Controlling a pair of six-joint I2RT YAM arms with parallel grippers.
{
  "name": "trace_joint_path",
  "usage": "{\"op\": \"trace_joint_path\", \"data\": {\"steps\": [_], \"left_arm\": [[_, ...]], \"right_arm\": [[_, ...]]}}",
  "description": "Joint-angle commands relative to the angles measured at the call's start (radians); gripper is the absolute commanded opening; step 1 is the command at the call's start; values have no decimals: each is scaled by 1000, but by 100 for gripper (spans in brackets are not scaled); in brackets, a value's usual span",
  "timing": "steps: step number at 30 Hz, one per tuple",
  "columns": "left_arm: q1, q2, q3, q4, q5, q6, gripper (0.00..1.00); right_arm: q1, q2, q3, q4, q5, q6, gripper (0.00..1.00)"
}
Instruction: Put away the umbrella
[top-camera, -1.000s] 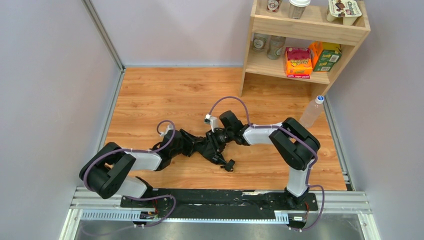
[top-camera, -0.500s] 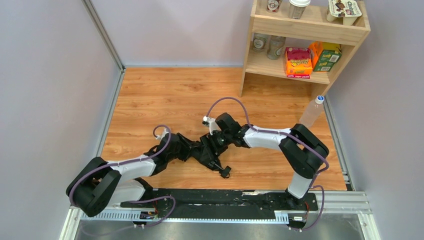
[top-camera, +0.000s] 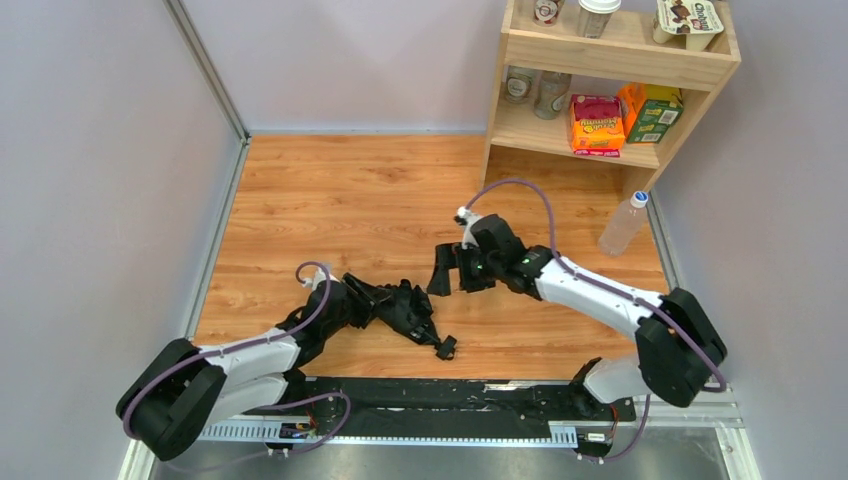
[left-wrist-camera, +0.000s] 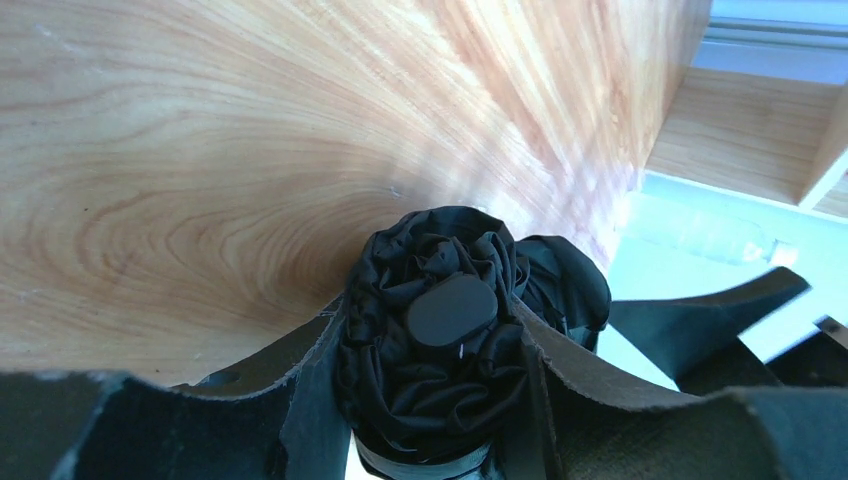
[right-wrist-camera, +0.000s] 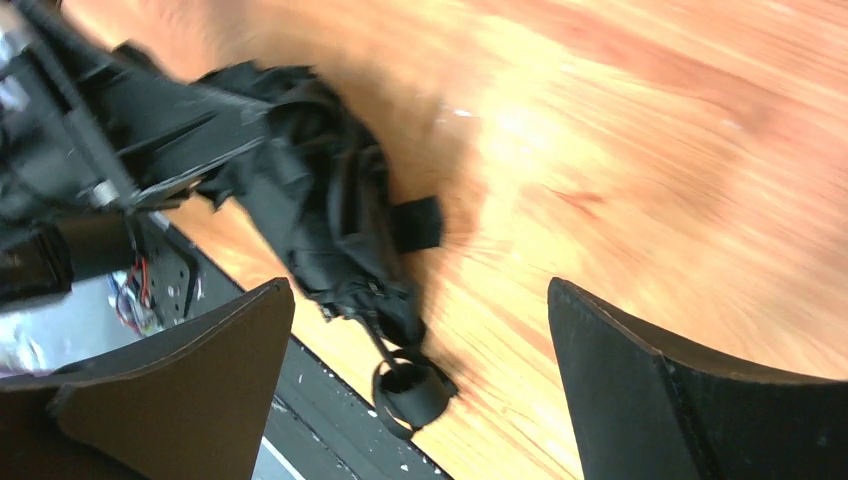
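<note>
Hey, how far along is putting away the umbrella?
Done: the umbrella is collapsed into a bundle. In hand: the left end effector clamps its fabric; the right end effector hangs open, apart from it. To do: it rests on the table, not stowed anywhere.

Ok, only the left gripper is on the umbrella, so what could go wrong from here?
1. The left gripper clamps only the tip end of the umbrella, so the bundle may slip or unfurl when it is lifted.
2. The handle lies close to the black rail at the table's near edge and could catch there if dragged.
3. The right gripper is open and clear of the umbrella, so nothing backs up the grasp.
</note>
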Motion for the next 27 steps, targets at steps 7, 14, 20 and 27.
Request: {"op": "trace_joint_path", "data": {"steps": [7, 14, 20, 27], "left_arm": [[8, -344, 20, 1, -42, 38, 0], [28, -449, 127, -44, -30, -8, 0], [34, -398, 212, 66, -2, -11, 0], [38, -331, 284, 209, 7, 37, 0]], "right_arm": [[-208, -263, -188, -18, 30, 343, 100], [-225, -343, -293, 140, -50, 717, 99], [-225, -326, -391, 349, -144, 912, 95], [-152, -251, -543, 754, -169, 1409, 87]]}}
